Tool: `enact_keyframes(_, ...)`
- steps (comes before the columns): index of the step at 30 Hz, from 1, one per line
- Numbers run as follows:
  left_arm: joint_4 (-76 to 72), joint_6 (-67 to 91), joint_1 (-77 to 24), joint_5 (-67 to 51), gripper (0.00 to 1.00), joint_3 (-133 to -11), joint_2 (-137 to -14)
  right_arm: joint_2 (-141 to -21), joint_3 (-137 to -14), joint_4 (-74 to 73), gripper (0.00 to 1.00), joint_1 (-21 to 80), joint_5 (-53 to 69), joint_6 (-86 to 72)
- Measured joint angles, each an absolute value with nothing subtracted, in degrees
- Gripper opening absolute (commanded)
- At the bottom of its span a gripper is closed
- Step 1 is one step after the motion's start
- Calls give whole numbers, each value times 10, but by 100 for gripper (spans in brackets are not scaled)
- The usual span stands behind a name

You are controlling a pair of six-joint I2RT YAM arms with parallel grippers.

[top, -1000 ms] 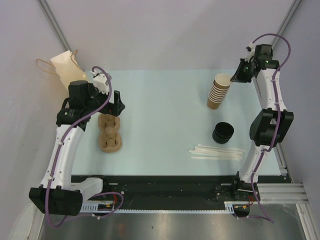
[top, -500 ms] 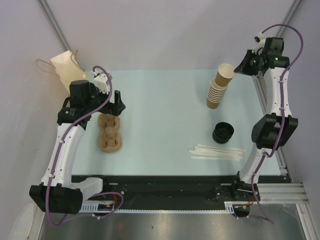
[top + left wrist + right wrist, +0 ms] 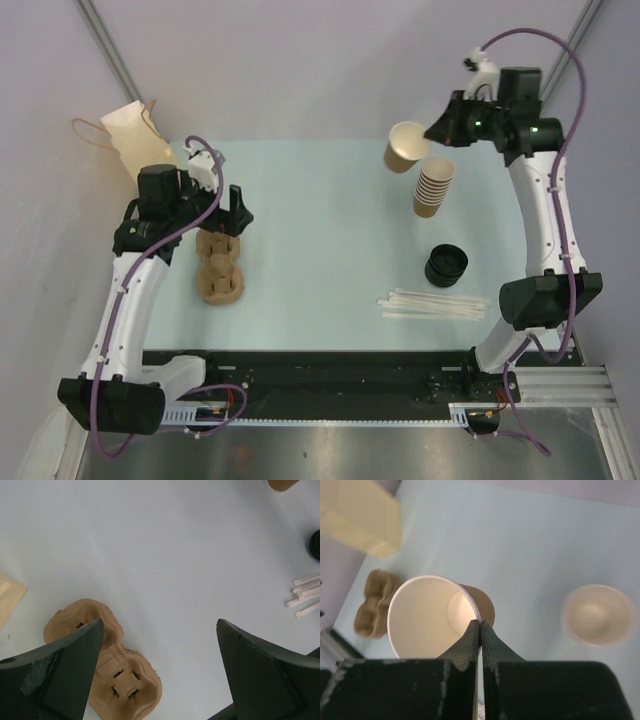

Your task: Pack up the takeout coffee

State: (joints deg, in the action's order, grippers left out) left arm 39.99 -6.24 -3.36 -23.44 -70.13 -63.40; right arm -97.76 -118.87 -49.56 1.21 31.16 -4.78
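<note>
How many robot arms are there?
2. The left hand hovers open over the brown cup tray on the left. The right hand holds one paper cup in the air next to the cup stack at the far right.

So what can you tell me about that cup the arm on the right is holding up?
The paper cup is tan-brown outside and plain white inside, with a thin rolled rim and no lid, and it looks empty. It hangs in the air, tilted, with its open mouth showing to the overhead camera. The right pincer is shut on its wall at the rim, apparently with one finger inside and one outside. It sits apart from the stack of cups, and nothing else touches it.
</note>
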Motion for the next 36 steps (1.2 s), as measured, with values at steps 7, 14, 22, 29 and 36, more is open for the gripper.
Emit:
enact_keyframes(7,383,-54,-34,-272,99,-648,-545,-972,-1086,-477,0,177,340,-21)
enact_keyframes(14,379,-35,-34,-293,100,-629,-508,-990,-965,-437,0,300,354,21)
enact_keyframes(22,389,-32,-25,-319,100,-592,-513,-1047,-875,-377,0,394,354,57)
enact_keyframes(29,382,-30,-21,-338,99,-589,-512,-1047,-809,-308,0,412,328,63)
enact_keyframes(36,379,-30,-19,-346,100,-586,-512,-1044,-775,-251,0,414,298,70)
